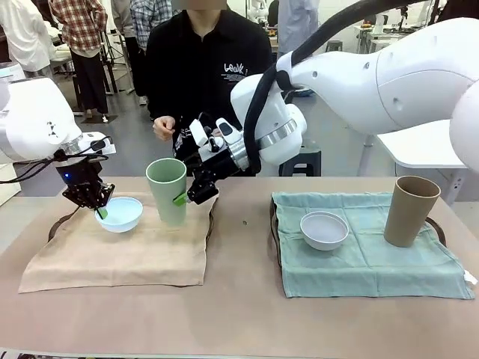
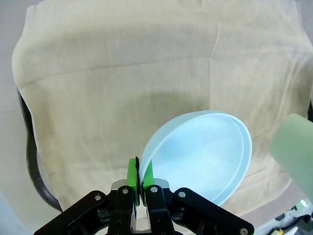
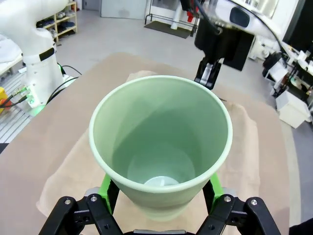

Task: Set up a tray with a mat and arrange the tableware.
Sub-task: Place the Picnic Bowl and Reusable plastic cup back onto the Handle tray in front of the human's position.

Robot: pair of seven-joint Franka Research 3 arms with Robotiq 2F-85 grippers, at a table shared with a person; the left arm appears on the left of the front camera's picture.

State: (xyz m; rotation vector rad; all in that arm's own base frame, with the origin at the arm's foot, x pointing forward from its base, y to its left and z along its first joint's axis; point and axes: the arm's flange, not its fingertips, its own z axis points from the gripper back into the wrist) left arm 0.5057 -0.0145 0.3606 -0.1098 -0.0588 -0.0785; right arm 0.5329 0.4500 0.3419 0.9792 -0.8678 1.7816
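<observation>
in the front view you are seeing the left gripper (image 1: 97, 203) pinching the rim of the pale blue bowl (image 1: 120, 214) on the beige mat (image 1: 112, 254), and the right gripper (image 1: 191, 193) grasping the pale green cup (image 1: 167, 190) beside it. in the left wrist view the fingers (image 2: 132, 172) are clenching on the thin rim; it looks stiff, light and slippery. in the right wrist view the pads (image 3: 105, 185) are flanking the cup low down, a sensible hold.
</observation>
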